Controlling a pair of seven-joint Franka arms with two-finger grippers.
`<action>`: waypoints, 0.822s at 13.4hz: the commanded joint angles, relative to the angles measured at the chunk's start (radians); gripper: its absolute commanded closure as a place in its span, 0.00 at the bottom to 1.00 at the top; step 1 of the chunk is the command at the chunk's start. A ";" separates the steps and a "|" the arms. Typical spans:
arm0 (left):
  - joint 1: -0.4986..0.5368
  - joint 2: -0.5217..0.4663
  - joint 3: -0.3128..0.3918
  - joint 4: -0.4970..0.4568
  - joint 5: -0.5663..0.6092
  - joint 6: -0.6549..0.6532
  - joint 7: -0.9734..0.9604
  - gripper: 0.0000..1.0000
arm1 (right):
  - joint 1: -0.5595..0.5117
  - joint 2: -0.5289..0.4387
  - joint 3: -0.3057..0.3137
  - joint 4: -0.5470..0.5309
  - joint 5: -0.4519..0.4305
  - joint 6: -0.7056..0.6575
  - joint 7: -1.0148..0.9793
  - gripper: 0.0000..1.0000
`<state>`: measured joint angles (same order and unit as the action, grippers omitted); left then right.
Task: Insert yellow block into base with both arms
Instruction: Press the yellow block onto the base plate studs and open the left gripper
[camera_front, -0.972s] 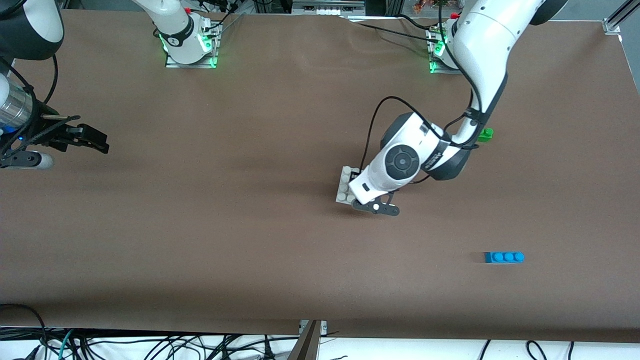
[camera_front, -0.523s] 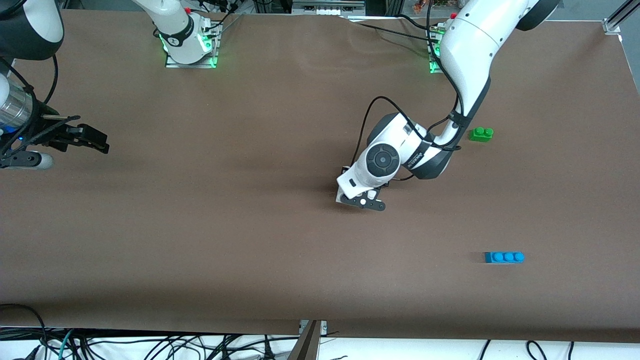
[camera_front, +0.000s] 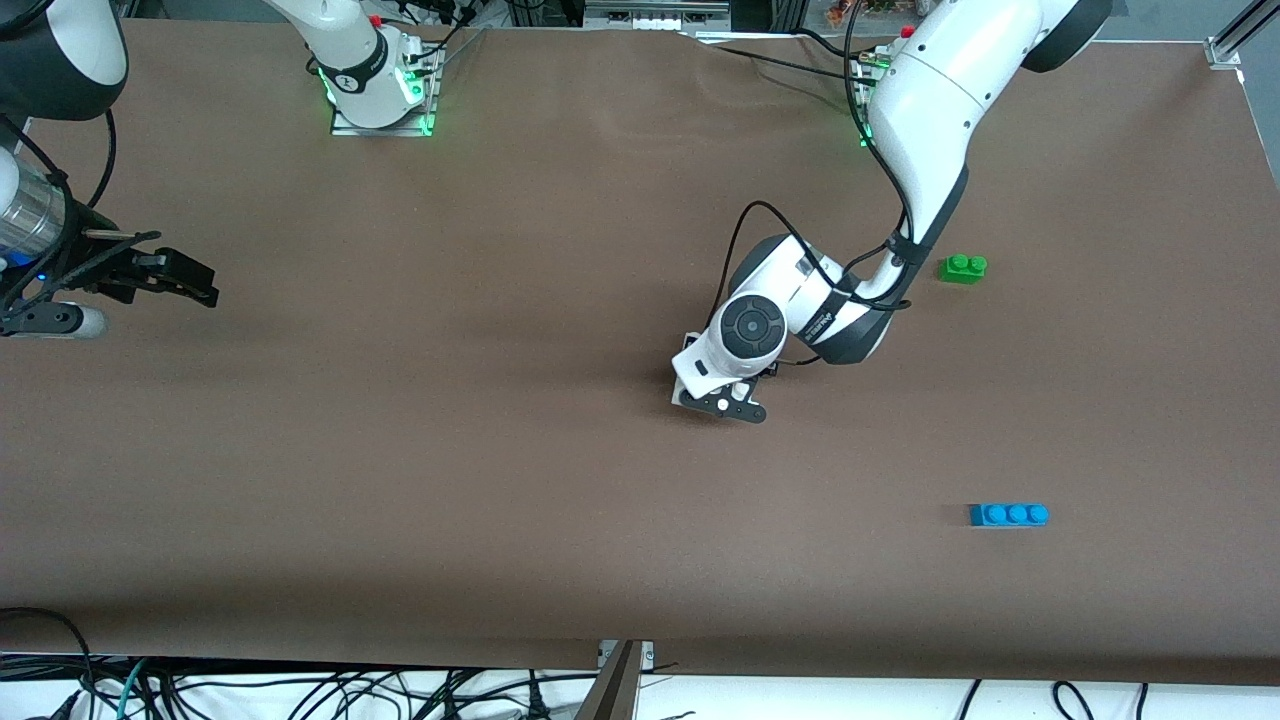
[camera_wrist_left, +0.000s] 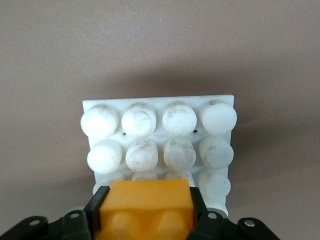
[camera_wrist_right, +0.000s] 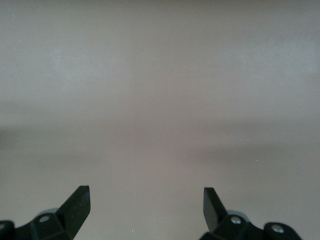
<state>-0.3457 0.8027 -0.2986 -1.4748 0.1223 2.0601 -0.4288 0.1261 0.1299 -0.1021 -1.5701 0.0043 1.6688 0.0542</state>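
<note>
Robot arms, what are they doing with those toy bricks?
The left hand is shut on a yellow brick and holds it over the white studded plate, about to press it on. The right hand is open and waits over bare table at the right arm's end. A green brick and a blue brick lie untouched on the table.

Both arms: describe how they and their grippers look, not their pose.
The left arm has glossy white rounded shells with dark grey joints, a round dark cap on its wrist, and black cables looping along it. Its base glows green. The left gripper is black with pale screw heads. The right arm has similar shells and joints, but shows a silver cylinder at its wrist; the right gripper has black, wedge-tipped fingers.
</note>
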 joint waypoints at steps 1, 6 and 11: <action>-0.024 0.016 0.009 0.007 0.028 0.014 -0.040 0.89 | -0.005 0.005 -0.001 0.018 0.013 -0.006 -0.013 0.00; -0.026 0.035 0.010 0.004 0.028 0.055 -0.048 0.90 | -0.005 0.005 0.001 0.018 0.013 -0.006 -0.013 0.00; -0.024 0.032 0.009 0.004 0.028 0.054 -0.063 0.23 | -0.005 0.005 -0.001 0.018 0.013 -0.006 -0.013 0.00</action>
<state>-0.3570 0.8227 -0.2973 -1.4746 0.1262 2.0962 -0.4627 0.1261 0.1303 -0.1021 -1.5701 0.0044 1.6689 0.0542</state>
